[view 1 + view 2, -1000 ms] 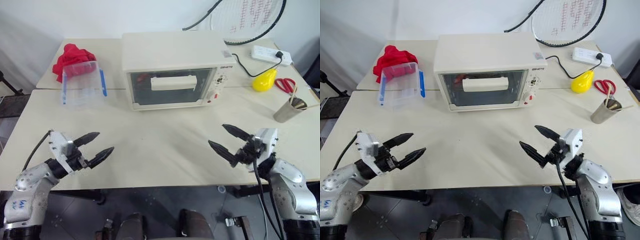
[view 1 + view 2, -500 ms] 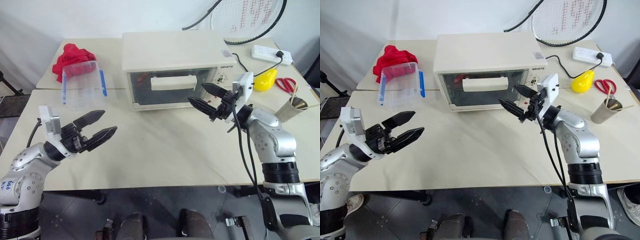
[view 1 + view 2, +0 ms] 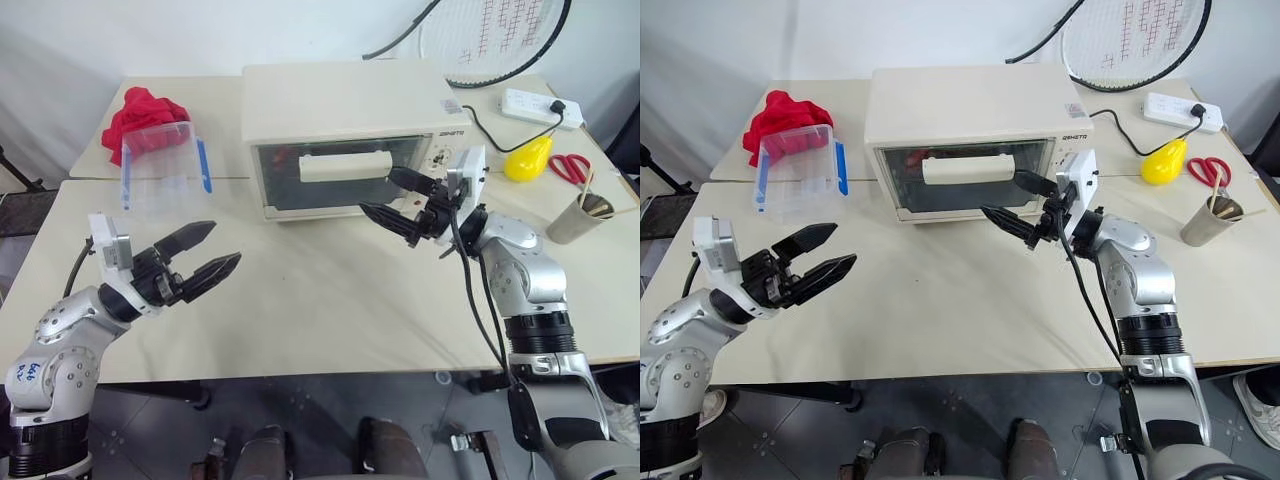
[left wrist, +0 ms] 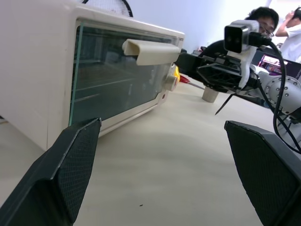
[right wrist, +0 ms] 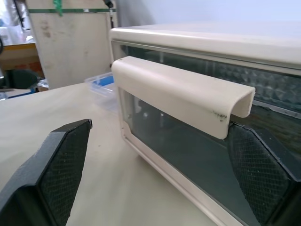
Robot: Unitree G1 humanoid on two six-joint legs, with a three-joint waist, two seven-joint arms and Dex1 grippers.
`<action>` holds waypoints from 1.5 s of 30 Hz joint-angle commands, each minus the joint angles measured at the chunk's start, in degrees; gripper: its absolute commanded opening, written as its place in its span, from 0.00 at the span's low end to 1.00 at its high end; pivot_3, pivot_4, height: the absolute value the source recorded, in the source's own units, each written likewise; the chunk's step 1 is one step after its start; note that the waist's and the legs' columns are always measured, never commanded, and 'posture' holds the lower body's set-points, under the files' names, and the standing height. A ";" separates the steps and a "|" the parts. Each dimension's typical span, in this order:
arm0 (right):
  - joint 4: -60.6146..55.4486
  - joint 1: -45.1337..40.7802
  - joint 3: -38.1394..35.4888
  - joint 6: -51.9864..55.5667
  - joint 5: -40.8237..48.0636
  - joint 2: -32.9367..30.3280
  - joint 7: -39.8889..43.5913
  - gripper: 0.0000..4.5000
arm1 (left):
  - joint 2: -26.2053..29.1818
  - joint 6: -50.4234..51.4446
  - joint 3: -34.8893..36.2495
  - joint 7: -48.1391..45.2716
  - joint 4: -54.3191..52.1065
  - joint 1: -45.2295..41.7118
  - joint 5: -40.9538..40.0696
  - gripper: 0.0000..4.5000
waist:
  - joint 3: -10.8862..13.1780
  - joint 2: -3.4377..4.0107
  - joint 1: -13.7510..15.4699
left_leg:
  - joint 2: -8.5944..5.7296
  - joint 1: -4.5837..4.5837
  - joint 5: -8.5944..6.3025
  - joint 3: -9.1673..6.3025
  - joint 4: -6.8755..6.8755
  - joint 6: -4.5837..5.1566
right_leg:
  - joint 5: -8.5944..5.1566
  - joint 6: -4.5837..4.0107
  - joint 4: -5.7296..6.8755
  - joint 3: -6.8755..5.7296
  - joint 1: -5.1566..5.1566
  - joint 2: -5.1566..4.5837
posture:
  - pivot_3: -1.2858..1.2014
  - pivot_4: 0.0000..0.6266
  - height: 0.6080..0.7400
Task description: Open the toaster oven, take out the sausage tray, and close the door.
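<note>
The cream-white toaster oven stands at the back middle of the table, its glass door shut. My right gripper is open just in front of the right end of the door's bar handle, one finger on either side of that end, not touching it. The left gripper hovers open and empty over the table's front left, pointing toward the oven. The sausage tray is hidden behind the dark glass.
A clear plastic box with a red cloth behind it stands left of the oven. At the right are a yellow object, red scissors, a metal cup, a power strip and a racket.
My right arm swung up from the table's front right edge, forward and leftward to the oven's handle. The left gripper rose a little and shifted right. Both stayed open.
</note>
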 commanded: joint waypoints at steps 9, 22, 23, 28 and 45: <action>-10.32 8.48 4.20 -11.26 -4.54 -4.34 13.60 1.00 | 2.02 1.46 1.67 -0.20 3.17 -2.85 -0.51 0.99 | 0.00 0.00 -1.01 | 0.03 0.00 0.00 0.01 -0.07 0.00 | 0.00 0.00 -0.01 -0.04 -0.03 0.03 | 0.52 0.24 1.00; -7.77 9.57 4.76 -17.54 -7.70 -4.34 13.64 1.00 | -2.08 -5.20 -2.75 -1.15 20.63 -21.08 6.19 0.20 | 0.02 -0.04 -1.08 | -0.01 0.00 0.00 0.05 -0.04 -0.01 | 0.00 0.00 -0.01 -0.09 -0.02 0.03 | 0.52 0.24 1.00; -7.84 9.71 4.89 -17.68 -7.75 -4.43 13.72 1.00 | -2.30 -5.62 -3.08 -1.36 21.36 -21.76 6.71 0.13 | 0.02 -0.04 -1.08 | -0.01 0.00 0.00 0.06 -0.04 0.00 | 0.00 0.00 -0.01 -0.10 -0.02 0.03 | 0.52 0.24 1.00; -7.89 10.16 4.66 -18.16 -8.19 -4.78 13.07 1.00 | -6.86 -10.01 -7.78 -3.94 27.40 -27.85 11.04 0.01 | 0.04 -0.07 -1.07 | 0.00 -0.01 0.00 0.46 -0.02 -0.01 | 0.00 0.00 0.01 -0.17 -0.02 0.04 | 0.52 0.24 1.00; -13.31 20.13 0.07 -16.60 -8.46 -7.57 5.81 1.00 | -10.44 -13.96 -14.85 -10.78 28.82 -25.01 17.29 0.01 | 0.06 -0.10 -0.17 | 0.00 0.00 0.00 0.51 0.07 0.00 | 0.00 0.00 0.01 -0.15 0.01 0.03 | 0.52 0.24 1.00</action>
